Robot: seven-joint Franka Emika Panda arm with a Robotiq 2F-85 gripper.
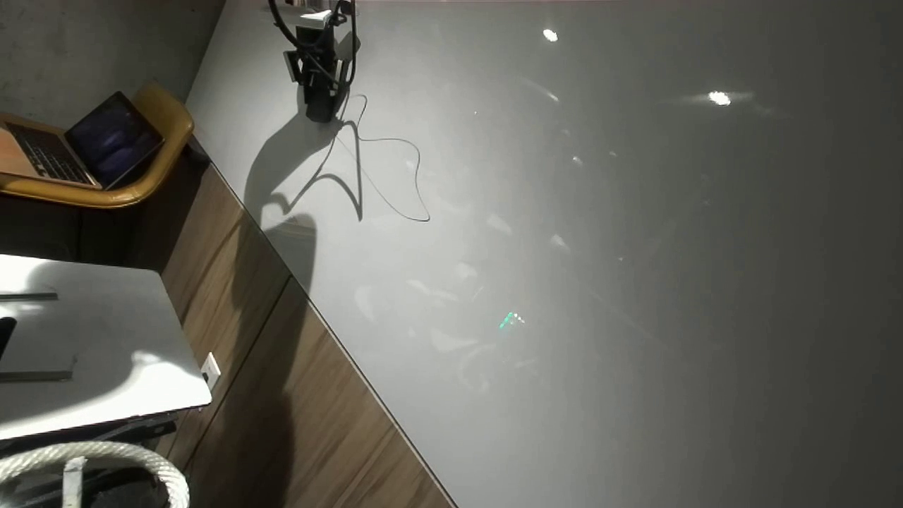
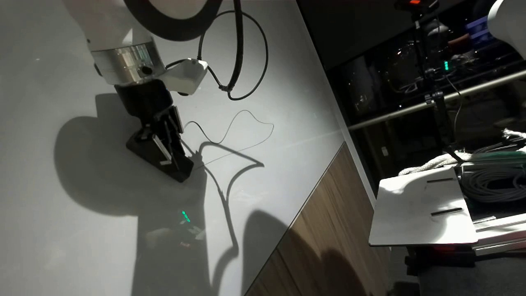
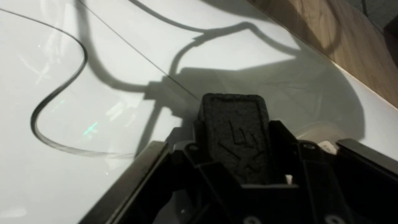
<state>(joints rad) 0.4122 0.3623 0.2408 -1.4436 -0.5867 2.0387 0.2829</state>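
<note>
I had the dark block (image 3: pixel 235 137) pinched between the fingers (image 3: pixel 281 137), close to a pale glossy surface (image 1: pixel 635 282).
The gripper (image 3: pixel 237 129) squeezed the block from both sides, its end jutting out past the fingers. A thin looping line ran beside the fingers; one stretch reached the block's far corner, attached or not, I could not tell. Beyond the fingers, well apart, was the wood panel (image 2: pixel 341 213). I judged the grip made and handling the block near the surface the step in hand. The next move seemed to call for a steady squeeze and care with the line, as contact with the surface was unclear.
</note>
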